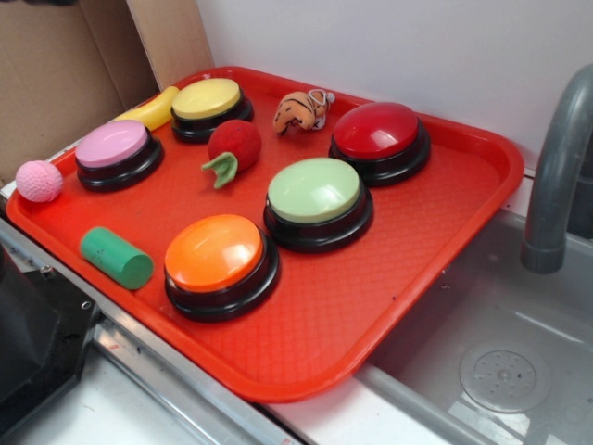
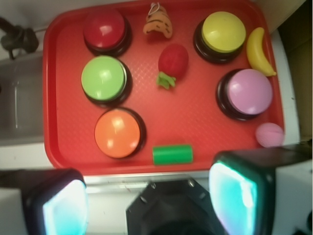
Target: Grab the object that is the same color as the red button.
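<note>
The object, a small fuzzy red plush (image 1: 236, 144) with a green felt leaf, lies on the red tray (image 1: 417, 306) between the yellow and light-green buttons. The red button (image 1: 378, 132), a glossy dark-red dome on a black base, stands at the tray's far right. From the wrist view, the plush (image 2: 172, 61) is near the upper middle and the red button (image 2: 103, 28) is at upper left. My gripper (image 2: 149, 200) is open, hanging above the tray's near edge, well short of the plush, with nothing between its fingers (image 2: 234, 193). It is out of the exterior view.
Also on the tray are an orange button (image 1: 220, 255), light-green button (image 1: 315, 195), yellow button (image 1: 208, 102), pink button (image 1: 115, 148), green cylinder (image 1: 116, 257), pink ball (image 1: 39, 181), banana (image 1: 153, 111) and striped tiger plush (image 1: 299, 111). A grey faucet (image 1: 556, 167) and sink (image 1: 500, 371) are at the right.
</note>
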Controlling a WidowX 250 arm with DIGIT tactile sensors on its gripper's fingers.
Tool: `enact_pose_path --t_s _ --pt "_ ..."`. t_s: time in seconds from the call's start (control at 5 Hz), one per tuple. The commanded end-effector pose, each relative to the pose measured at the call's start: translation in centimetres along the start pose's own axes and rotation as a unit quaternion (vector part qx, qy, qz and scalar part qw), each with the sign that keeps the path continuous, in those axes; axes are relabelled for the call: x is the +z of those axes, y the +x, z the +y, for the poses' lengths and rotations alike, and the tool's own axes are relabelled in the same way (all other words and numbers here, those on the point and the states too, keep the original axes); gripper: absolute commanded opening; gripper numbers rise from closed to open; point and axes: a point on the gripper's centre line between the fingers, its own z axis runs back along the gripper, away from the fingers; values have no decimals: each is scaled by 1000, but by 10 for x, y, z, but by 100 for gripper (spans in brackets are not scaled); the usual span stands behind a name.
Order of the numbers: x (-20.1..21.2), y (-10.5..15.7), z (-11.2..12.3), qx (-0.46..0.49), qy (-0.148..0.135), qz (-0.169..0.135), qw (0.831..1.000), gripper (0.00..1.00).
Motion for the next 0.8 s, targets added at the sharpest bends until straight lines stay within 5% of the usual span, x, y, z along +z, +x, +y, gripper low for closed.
enact_pose_path --t_s 0.0,0.2,0.6 --pt "-51 52 19 111 18 -30 993 100" --pt "-80 66 27 151 45 -43 987 100" --pt "-136 88 51 207 45 -74 974 100"
